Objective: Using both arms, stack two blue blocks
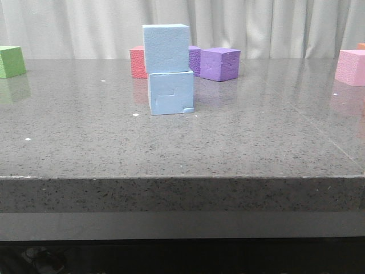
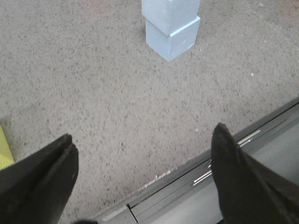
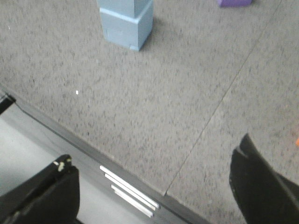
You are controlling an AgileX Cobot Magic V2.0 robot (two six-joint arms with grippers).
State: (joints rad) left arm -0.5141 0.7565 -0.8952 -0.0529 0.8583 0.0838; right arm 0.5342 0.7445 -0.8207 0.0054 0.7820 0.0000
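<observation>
While the plainer pale blue foam cube [image 1: 166, 48] sits atop the grooved pale blue foam cube [image 1: 171, 92] mid-worktop [image 1: 182, 148], both end effectors, left [image 2: 145, 182] and right [image 3: 154, 186], hang apart and empty near the worktop's front edge, so stacking looks complete and nothing but parking remains.

Blue blocks [image 2: 171, 28] stacked on table [image 2: 117, 102]; left gripper [image 2: 145, 179] fingers [image 2: 46, 179] spread wide, empty.

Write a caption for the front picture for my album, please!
Two blue blocks stacked on the grey table, colourful cubes behind.
</observation>
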